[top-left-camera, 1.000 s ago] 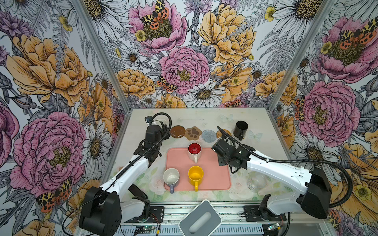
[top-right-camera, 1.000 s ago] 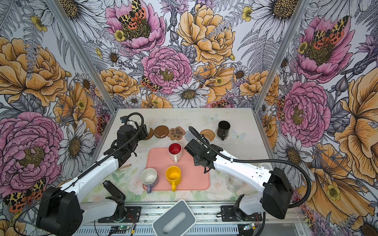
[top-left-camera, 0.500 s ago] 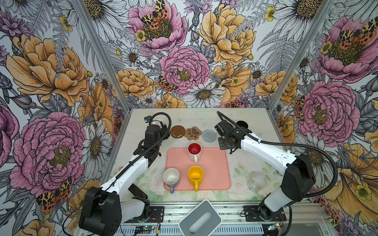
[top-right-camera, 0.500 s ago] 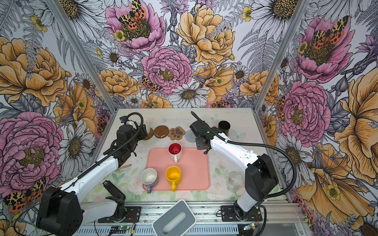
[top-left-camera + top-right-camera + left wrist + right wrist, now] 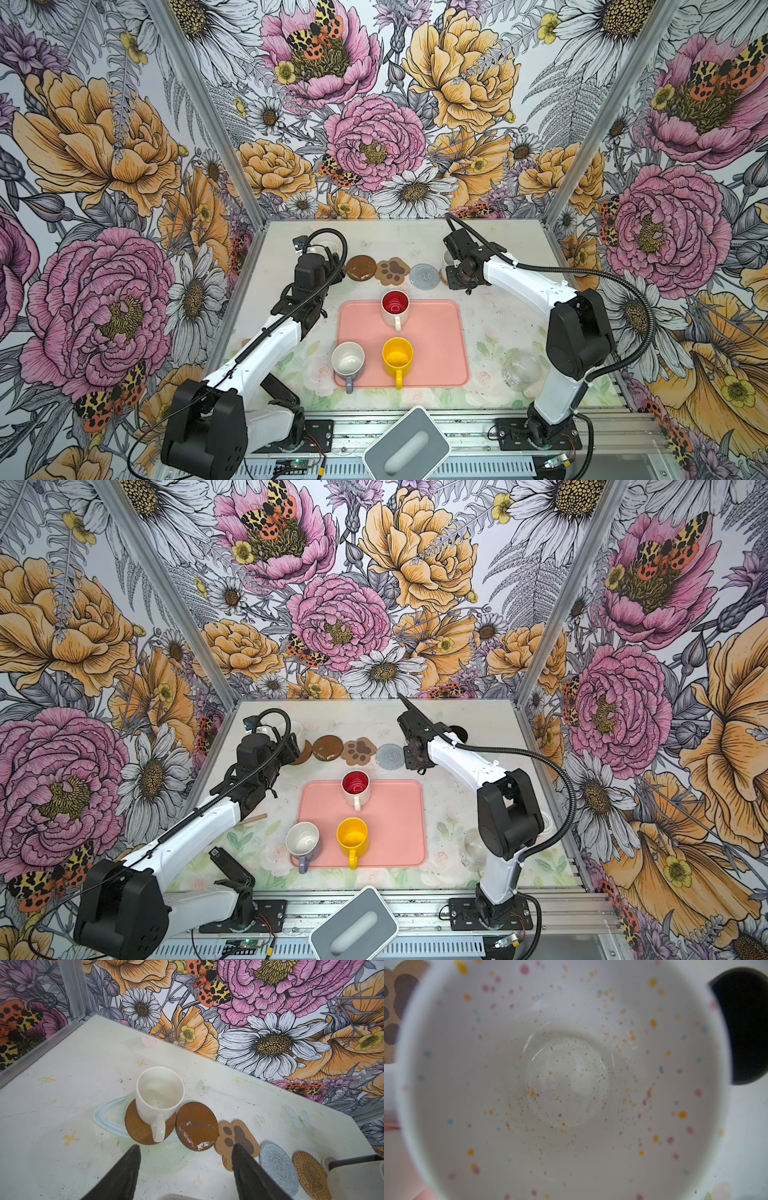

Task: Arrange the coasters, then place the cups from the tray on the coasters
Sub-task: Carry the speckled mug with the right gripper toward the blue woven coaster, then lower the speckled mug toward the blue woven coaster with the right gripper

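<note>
— Since we have the speckled cup (image 5: 571, 1084) tucked right under the right end effector (image 5: 453, 268), at the far right of the coaster row, how do we set it down well?

— We centre it first. From the right wrist we look straight into the cup, and it hides the tan woven coaster (image 5: 309, 1172) that we judge to be its target. We align by both top views instead.

— Are we gripping it?

— The cup covers the fingers. It sits so close beneath the wrist that we take them to be pinching it. We cannot tell whether its base touches the coaster.

— What crowds us?

— The black cup (image 5: 745, 1026) stands just beside it on the right, and the grey-blue coaster (image 5: 424, 275) lies just to the left. We lower straight down, keep the cup upright, and let go only once it rests flat.

— And our left side?

— The left end effector (image 5: 185, 1148) hangs spread and empty near the white cup (image 5: 160, 1093), which stands on a brown coaster (image 5: 137, 1126). Three cups wait on the tray (image 5: 432, 332).
</note>
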Robot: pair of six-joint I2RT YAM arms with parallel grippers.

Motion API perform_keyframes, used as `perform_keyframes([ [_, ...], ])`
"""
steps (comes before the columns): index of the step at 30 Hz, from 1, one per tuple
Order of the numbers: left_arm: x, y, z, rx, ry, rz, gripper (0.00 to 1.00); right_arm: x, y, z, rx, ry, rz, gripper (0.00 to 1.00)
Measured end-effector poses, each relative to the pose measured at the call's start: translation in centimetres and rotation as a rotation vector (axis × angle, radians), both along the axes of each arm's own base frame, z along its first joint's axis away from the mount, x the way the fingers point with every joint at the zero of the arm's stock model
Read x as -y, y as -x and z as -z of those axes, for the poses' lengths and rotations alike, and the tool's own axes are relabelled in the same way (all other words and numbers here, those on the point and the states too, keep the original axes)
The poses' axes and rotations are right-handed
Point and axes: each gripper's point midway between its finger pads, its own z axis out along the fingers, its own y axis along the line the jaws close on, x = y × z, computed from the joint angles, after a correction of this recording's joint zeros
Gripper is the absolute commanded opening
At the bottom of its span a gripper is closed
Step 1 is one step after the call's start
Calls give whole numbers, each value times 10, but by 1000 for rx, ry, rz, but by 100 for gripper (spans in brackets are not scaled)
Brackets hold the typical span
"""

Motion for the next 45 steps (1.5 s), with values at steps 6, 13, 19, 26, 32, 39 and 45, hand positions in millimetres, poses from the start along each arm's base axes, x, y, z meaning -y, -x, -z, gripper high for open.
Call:
perform_keyframes([
  [6,0,0,0,0,0,0,71,7,-9,8,-9,-7,18,0],
  [13,0,0,0,0,0,0,71,9,-13,19,-28,-6,26,0],
  [19,0,0,0,0,0,0,71,8,-14,25,-36,-2,26,0],
  [26,0,0,0,0,0,0,71,9,-14,28,-42,2,27,0],
  [32,0,0,0,0,0,0,71,7,-18,35,-47,7,28,0],
  [39,0,0,0,0,0,-1,71,7,-20,42,-57,11,28,0],
  [45,0,0,0,0,0,-1,71,6,-23,39,-47,10,29,0],
])
